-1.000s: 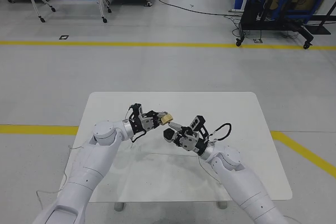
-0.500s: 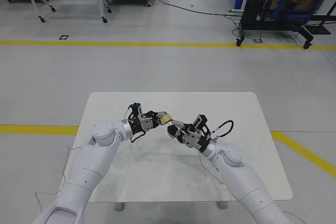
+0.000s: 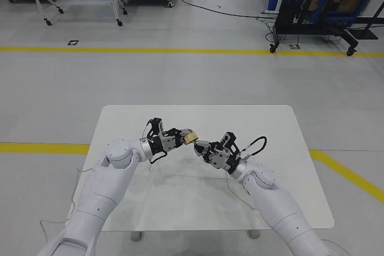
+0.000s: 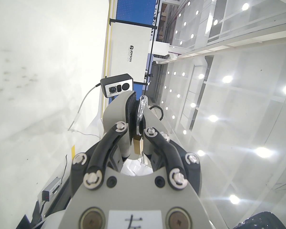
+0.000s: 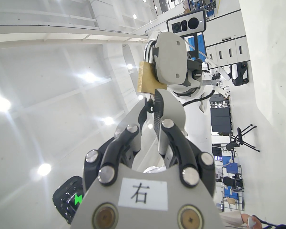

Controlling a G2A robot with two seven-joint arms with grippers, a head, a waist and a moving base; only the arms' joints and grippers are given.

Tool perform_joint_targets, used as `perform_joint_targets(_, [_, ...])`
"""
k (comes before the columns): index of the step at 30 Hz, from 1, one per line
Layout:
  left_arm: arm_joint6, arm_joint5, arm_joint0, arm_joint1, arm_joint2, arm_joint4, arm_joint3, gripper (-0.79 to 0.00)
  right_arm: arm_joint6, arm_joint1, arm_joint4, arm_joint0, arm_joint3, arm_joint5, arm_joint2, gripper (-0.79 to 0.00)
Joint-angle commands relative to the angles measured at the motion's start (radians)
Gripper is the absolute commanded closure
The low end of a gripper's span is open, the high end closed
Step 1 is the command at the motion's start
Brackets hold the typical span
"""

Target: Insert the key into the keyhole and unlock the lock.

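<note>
Item: brass padlock (image 5: pixel 146 77), clamped in the left gripper (image 3: pixel 183 136), aloft over the white table (image 3: pixel 269 121). Opposite: right gripper (image 5: pixel 155 103) closing again, tip just beside the padlock's underside; key between its fingers. Status: key already in the keyhole; turning and shackle (image 4: pixel 142 107) release outstanding.

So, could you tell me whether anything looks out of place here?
Nothing stands out. The left gripper holds the brass padlock in its jaws above the table, and the right gripper is closing again on the key in the padlock's keyhole.
</note>
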Motion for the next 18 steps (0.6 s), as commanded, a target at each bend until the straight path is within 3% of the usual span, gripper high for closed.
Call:
perform_joint_targets(1, [0.001,-0.004,0.001,0.001,0.001,0.003,-0.002,0.000,0.008,0.000,0.005,-0.001,0.003,-0.001,0.001,0.000])
perform_joint_targets(6, [0.001,-0.028,0.002,0.003,0.004,0.029,-0.013,0.000,0.037,-0.004,0.034,0.000,0.011,0.004,-0.005,0.000])
perform_joint_targets(14, [0.131,-0.210,0.071,0.012,-0.015,0.133,-0.107,0.000,0.178,-0.019,0.204,0.007,0.076,0.035,-0.007,0.000])
perform_joint_targets(18, [0.126,-0.218,0.088,0.016,-0.019,0.145,-0.131,0.000,0.233,-0.027,0.241,0.033,0.131,0.058,-0.017,0.000])
